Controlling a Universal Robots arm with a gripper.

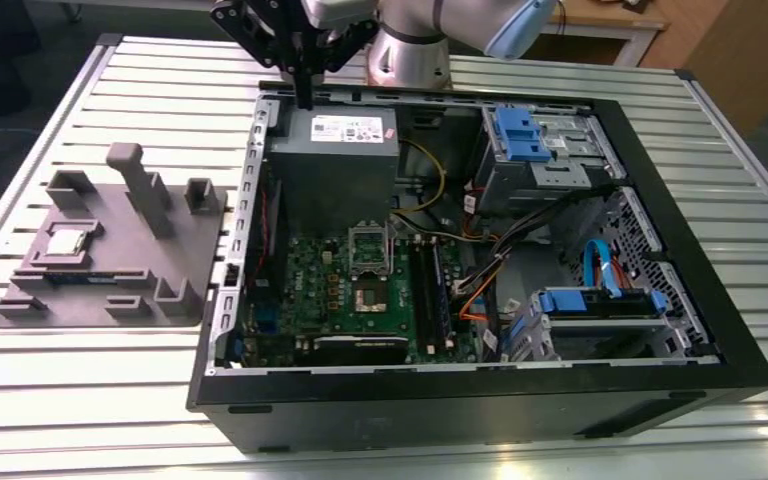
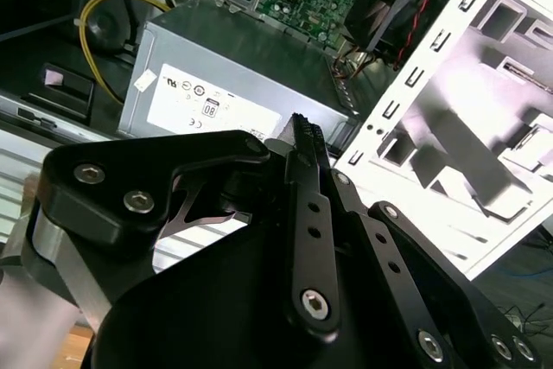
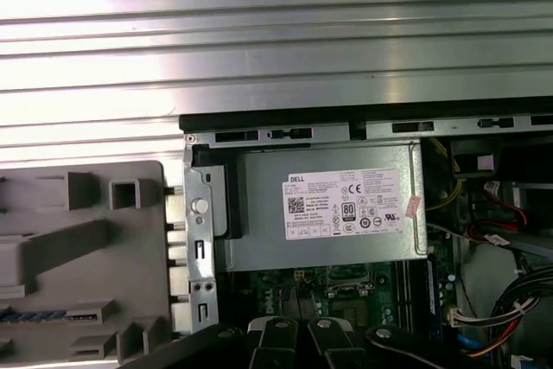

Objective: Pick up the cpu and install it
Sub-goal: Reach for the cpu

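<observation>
Position of gripper: raised over the rear edge of the open computer case, directly above the power supply, at the far end of the slatted metal table in the exterior view.

Finger condition: the two black fingers are drawn fully together, tips meeting, and nothing is held between them. In the second wrist view the ribbed pads press against each other, with the labelled power supply behind them.

Location of cpu: seated flat in a recess of the grey moulded tray. The tray lies on the table at the exterior view's left, just beside the case. The cpu is well apart from the gripper and not touched by it.

Case interior: the green motherboard lies on the case floor next to the power supply, and its socket sits near the middle of the board. Blue-latched drive bays occupy the exterior view's right side of the case.

In the first wrist view the power supply and the tray lie side by side, with the perforated case wall between them
</observation>
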